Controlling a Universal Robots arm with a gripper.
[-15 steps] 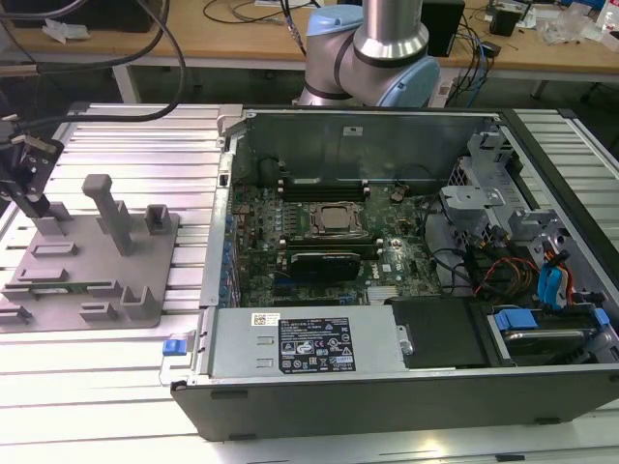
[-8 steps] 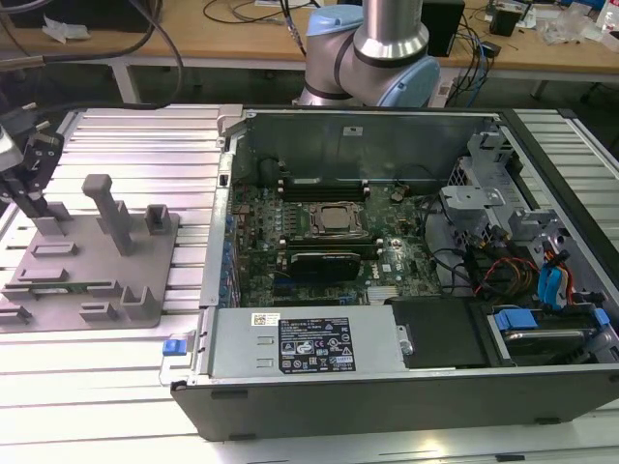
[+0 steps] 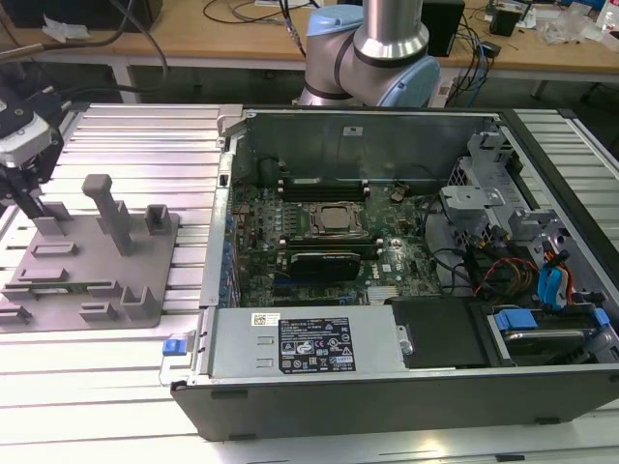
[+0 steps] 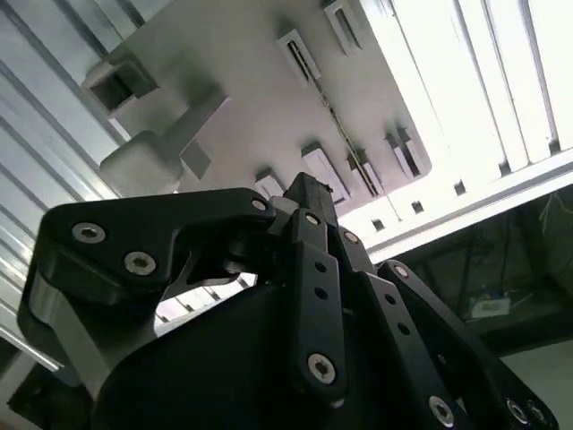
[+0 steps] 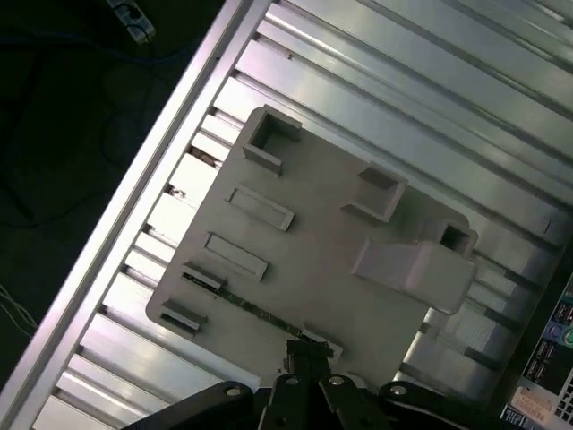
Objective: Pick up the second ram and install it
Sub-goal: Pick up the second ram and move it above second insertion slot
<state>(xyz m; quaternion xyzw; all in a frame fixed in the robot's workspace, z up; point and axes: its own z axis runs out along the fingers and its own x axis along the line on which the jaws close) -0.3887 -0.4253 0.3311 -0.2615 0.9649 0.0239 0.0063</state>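
Nearest the lens in the second wrist view, the black jointed metal gripper [image 4: 304, 190] is hanging over the flat grey plastic fixture block [image 4: 260, 107]. Its fingertips are pressing together, with nothing visible between them.

The second ram [image 5: 246, 307], a long thin green circuit-board stick, is standing on its long edge in a narrow slot of the fixture block, along the side closest to the fingertips. It is sitting near them but apart from them, and nothing is gripping it. Standing it on edge is probably meant to leave its upper edge free for a pinch from above.

The fixture block is resting on a table of ribbed aluminium slats [image 5: 376, 81]. To the exterior view's right of the block, an open dark grey computer case [image 3: 387, 387] is lying on its side with its green motherboard [image 3: 319, 251] facing up. That position is likely meant to let the arm reach the sockets from overhead.

Because the stick is showing edge-on, its label and chips are not readable. The gripper's own links are covering the part of the fixture block beneath them. In the exterior view the picture's edge is cutting off part of the gripper. The memory sockets inside the case are too small to tell which are occupied.
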